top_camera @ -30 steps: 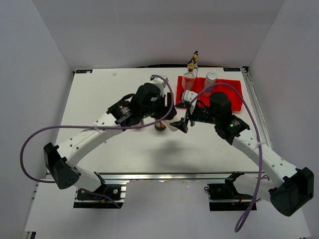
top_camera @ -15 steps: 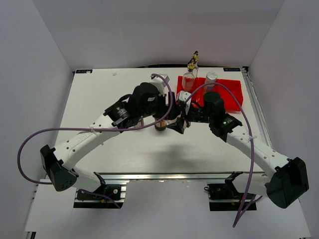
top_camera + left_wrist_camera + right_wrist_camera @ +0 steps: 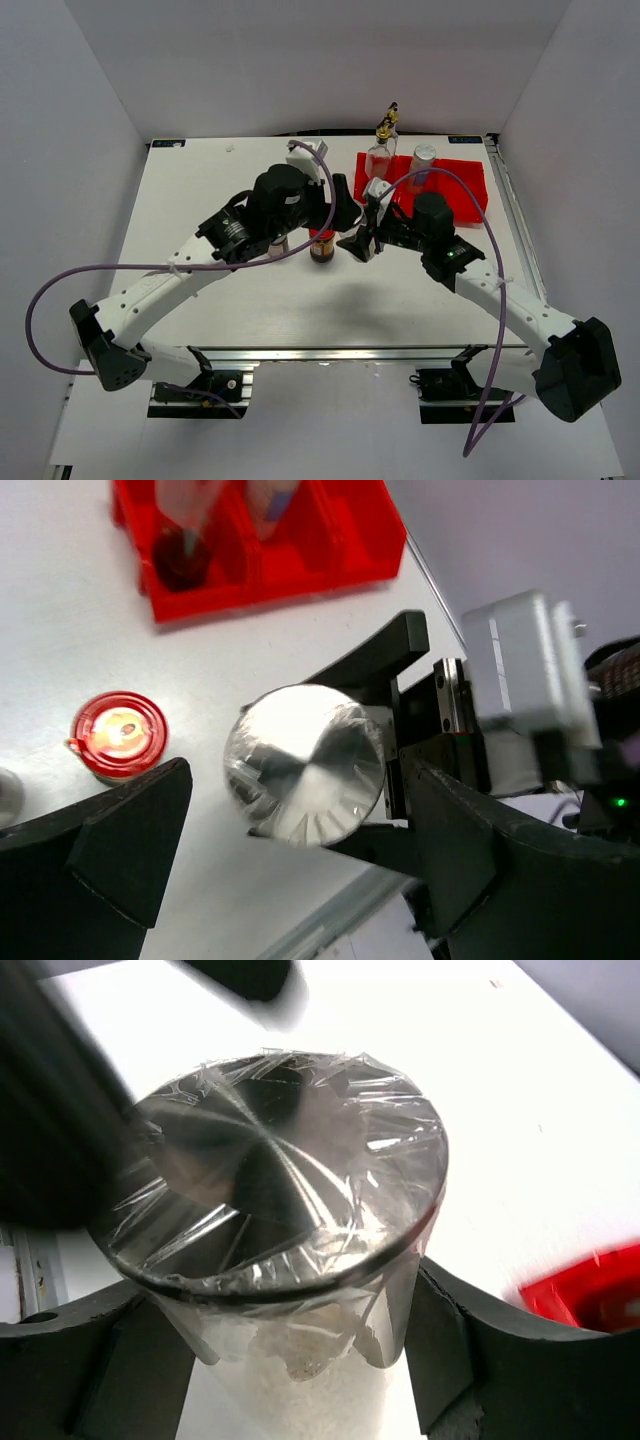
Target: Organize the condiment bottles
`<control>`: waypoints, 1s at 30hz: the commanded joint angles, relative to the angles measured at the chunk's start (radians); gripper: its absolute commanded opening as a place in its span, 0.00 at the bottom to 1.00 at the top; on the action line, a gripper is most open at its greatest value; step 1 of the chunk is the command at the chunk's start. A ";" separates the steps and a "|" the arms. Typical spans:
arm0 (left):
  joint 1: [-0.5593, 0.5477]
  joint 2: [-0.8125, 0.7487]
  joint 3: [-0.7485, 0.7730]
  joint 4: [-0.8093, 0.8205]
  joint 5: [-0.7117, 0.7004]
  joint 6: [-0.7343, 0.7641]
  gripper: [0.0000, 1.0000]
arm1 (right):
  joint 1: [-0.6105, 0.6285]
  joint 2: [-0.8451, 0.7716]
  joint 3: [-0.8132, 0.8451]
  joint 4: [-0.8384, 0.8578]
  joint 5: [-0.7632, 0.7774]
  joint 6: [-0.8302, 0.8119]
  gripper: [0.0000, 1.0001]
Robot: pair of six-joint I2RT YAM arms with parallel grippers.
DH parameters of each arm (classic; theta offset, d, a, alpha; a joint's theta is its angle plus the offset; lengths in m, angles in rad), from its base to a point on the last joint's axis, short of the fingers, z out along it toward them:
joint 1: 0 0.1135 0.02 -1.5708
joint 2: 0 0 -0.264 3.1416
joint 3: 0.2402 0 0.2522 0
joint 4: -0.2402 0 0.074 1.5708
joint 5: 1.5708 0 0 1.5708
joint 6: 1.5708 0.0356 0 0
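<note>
A silver-capped white shaker [image 3: 280, 1190], wrapped in clear film, stands between my right gripper's [image 3: 295, 1332] fingers, which press its sides. The left wrist view looks down on the same shaker [image 3: 305, 763] held by the right gripper's black fingers [image 3: 372, 662]. My left gripper [image 3: 295, 810] stands open around it, well apart from it. From above, the left gripper [image 3: 345, 212] and right gripper [image 3: 358, 243] meet at the table's middle. The red-lidded dark jar [image 3: 321, 243] stands just left of them. A tall glass bottle [image 3: 380, 155] and another shaker [image 3: 423, 165] stand in the red tray [image 3: 455, 185].
The red tray [image 3: 330, 540] lies at the back right of the table. A silver lid [image 3: 6, 798] shows at the left edge of the left wrist view, near the red-lidded jar [image 3: 118, 732]. Purple cables loop off both arms.
My left gripper has opened off the shaker and drawn back a little. My right gripper has moved in and shut on the shaker.
</note>
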 commanded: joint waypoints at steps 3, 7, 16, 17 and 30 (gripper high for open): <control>-0.005 -0.122 -0.024 0.046 -0.345 0.005 0.98 | -0.103 -0.063 -0.046 0.139 0.117 0.114 0.33; 0.024 -0.173 -0.078 0.049 -0.501 -0.011 0.98 | -0.230 -0.111 -0.124 0.241 0.156 0.220 0.34; 0.205 -0.268 -0.280 0.130 -0.451 -0.063 0.98 | -0.422 -0.009 -0.144 0.464 0.406 0.316 0.34; 0.258 -0.268 -0.312 0.132 -0.431 -0.070 0.98 | -0.442 0.013 -0.128 0.478 0.426 0.325 0.34; 0.341 -0.273 -0.457 0.205 -0.394 -0.028 0.98 | -0.452 0.399 0.039 0.809 0.470 0.188 0.33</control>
